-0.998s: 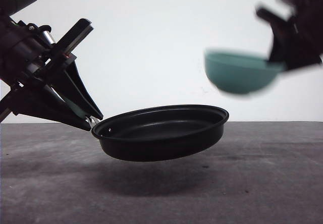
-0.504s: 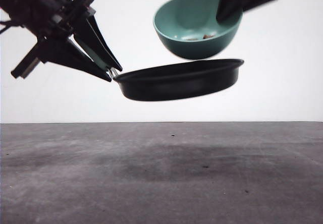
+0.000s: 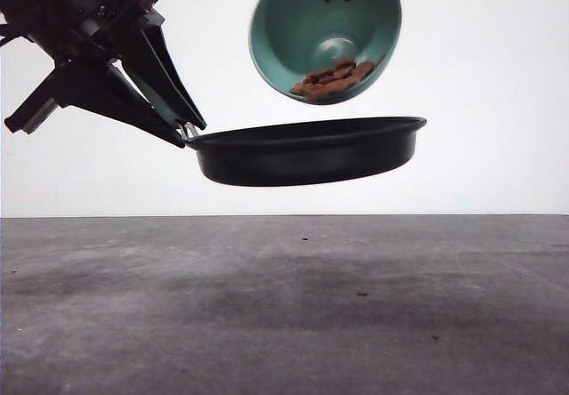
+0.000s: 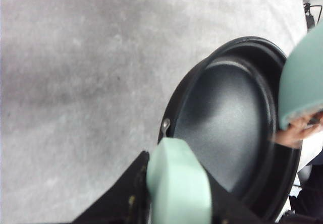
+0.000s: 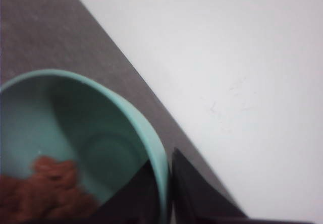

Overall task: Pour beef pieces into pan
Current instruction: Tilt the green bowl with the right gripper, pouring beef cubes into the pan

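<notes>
Since half a second ago the deep teal round bowl (image 3: 325,35) has rolled from nearly level to steeply tipped, mouth turned toward the near side and down. The beef pieces (image 3: 333,76), small reddish-brown chunks, have slid from the bowl floor to its low lip. None has crossed the rim yet, as far as the front view shows.

The shallow round black frying pan (image 3: 307,150) has dropped a little and moved slightly left. It sits roughly level in the air, well above the grey table (image 3: 284,315), directly under the bowl's low edge.

Left gripper (image 3: 182,133): clamped on the pan's short mint-green handle (image 4: 177,183), jaws narrow around it. The left wrist view shows the pan interior bare, no beef in it, with the bowl edge hanging over the pan's far rim.

Right gripper (image 5: 169,183): pinching the bowl's rim, one finger inside the wall and one outside, so closed on the bowl. The right wrist view shows the beef heaped against the low side of the bowl.

What it means: pour is started but not delivered. Judging from the heap at the lip, a bit more tilt should release it.

Risk: the lip sits slightly right of the pan's centre. Chunks leaving fast could land near the right rim.
</notes>
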`<state>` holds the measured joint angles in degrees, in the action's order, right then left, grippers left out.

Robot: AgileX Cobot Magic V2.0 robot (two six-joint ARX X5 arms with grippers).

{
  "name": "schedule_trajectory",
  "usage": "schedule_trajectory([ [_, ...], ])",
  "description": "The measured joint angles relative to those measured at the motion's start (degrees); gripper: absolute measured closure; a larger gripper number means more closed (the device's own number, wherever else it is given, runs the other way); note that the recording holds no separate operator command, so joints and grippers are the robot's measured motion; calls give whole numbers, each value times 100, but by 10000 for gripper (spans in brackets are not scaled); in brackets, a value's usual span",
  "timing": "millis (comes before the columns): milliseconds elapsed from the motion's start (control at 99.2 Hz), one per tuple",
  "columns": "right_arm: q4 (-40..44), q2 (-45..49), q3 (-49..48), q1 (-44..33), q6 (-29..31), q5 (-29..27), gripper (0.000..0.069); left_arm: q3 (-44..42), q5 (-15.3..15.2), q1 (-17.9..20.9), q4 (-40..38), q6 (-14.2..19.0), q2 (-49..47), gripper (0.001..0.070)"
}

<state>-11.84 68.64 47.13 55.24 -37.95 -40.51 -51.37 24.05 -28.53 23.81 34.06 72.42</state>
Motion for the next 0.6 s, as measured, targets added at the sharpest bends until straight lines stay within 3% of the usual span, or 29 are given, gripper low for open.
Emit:
schedule_trajectory([
  [363,-1679,39,0,107,-1869,308,674,0,83,0,109,0,0,655],
  [605,-2006,42,-2,122,-2214,299,674,0,83,0,127,0,0,655],
])
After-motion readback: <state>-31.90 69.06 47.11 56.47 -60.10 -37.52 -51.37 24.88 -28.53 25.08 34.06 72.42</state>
